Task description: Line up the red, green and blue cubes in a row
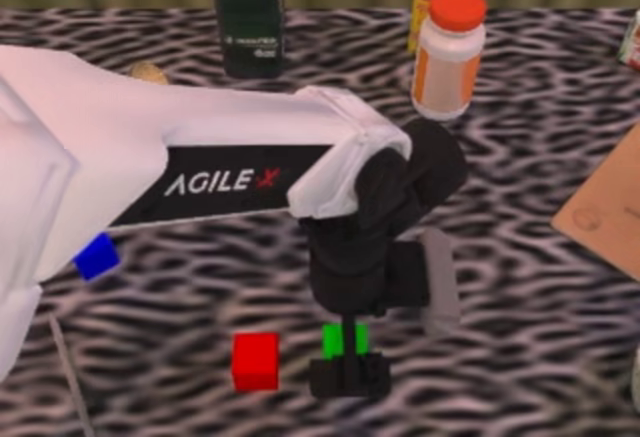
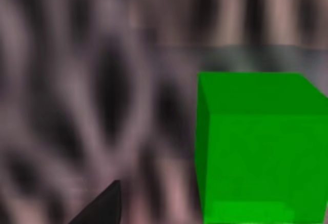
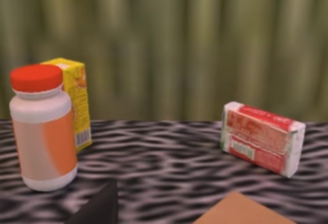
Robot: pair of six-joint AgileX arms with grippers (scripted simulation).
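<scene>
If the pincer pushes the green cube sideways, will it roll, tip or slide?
The green cube would probably slide, not roll: its faces are flat and it sits squarely on the table. It is unlikely to tip, being as wide as it is tall. Its glossy sides may slip in the left pincer, which is at the cube.

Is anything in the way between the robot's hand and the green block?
Nothing visible is. The left gripper is right at the green cube, with its fingers on either side of it. The red cube sits apart on the table, on the top view's left of it, and the blue cube farther left.
</scene>
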